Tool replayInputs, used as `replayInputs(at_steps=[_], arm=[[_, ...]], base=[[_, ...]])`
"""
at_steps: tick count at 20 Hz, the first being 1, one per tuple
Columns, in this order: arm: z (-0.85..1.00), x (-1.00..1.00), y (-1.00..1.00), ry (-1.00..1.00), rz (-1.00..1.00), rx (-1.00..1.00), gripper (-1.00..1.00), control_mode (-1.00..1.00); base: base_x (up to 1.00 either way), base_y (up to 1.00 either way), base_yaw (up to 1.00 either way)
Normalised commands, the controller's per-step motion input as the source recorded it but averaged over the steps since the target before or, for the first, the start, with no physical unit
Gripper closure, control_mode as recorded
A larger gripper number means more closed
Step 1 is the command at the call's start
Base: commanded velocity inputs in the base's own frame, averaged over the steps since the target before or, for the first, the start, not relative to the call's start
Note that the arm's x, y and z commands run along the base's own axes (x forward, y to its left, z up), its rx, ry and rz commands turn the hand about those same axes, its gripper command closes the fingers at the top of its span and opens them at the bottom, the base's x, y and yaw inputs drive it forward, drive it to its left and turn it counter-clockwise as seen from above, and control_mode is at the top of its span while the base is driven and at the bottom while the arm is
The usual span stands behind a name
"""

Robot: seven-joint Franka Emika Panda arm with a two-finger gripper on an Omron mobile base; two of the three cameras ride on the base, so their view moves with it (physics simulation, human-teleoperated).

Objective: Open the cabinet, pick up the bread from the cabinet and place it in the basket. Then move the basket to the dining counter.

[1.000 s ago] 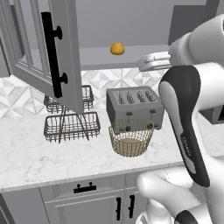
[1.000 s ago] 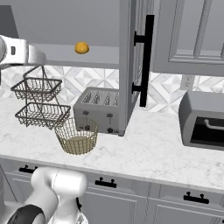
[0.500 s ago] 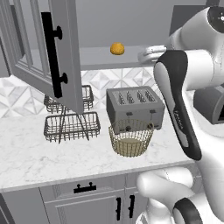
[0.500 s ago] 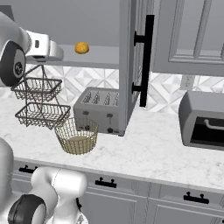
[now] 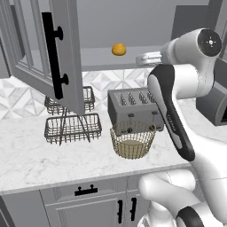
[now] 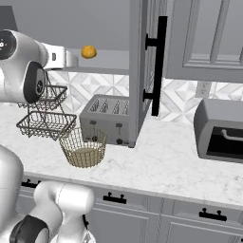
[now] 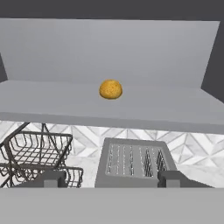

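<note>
Arm [image 5: 177,84] is showing glossy white rounded shells with dark grey-black joint sections. A long black band is running down the forearm link [image 5: 170,111]. A round dark cap with a small pale centre mark is sitting on the white joint housing [image 5: 208,41]. Base segments are appearing white and bulbous.

Bread [image 7: 110,89] on open cabinet [image 5: 66,53] shelf (basket [image 5: 132,140] seemingly empty).
</note>
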Motion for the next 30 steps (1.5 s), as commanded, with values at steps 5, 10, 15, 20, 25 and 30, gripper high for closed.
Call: replayInputs(at_steps=[5, 10, 15, 20, 25, 30], arm=[[0.3, 0.29, 0.0, 0.11, -0.01, 0.0, -1.0, -1.0], [-0.06, 0.24, -0.02, 0.0, 0.0, 0.0, -1.0, -1.0], [-0.1, 0.41, 0.0, 0.0, 0.0, 0.0, -1.0, -1.0], [-0.08, 0.47, 0.16, 0.0, 0.0, 0.0, -1.0, -1.0], [-0.2, 0.48, 0.18, 0.0, 0.0, 0.0, -1.0, -1.0], [-0.12, 0.42, -0.01, 0.0, 0.0, 0.0, -1.0, -1.0]], base=[[0.0, 0.0, 0.0], [0.0, 0.0, 0.0], [0.0, 0.0, 0.0], [0.0, 0.0, 0.0], [0.0, 0.0, 0.0], [0.0, 0.0, 0.0]])
